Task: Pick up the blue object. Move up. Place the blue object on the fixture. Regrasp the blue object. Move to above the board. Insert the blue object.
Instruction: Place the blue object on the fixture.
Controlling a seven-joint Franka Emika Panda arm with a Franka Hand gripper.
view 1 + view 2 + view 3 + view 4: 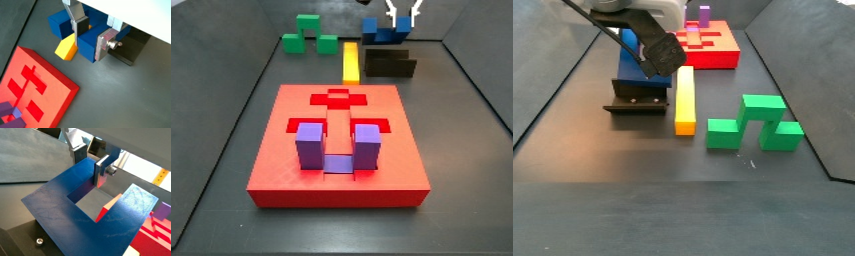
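text: none readable | labels: none | gripper [92, 31] at blue object [87, 44]: unmarked

Gripper [93, 34] clamps one prong of the dark blue object [80, 210] above the black fixture [389, 64], red board [339, 145] nearby.

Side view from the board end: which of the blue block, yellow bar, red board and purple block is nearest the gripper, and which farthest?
Gripper is at the far end, above the fixture.
1. Blue object, between its fingers.
2. Yellow bar, lying beside the fixture.
3. Board, mid-floor.
4. Purple block, on the board's near half.
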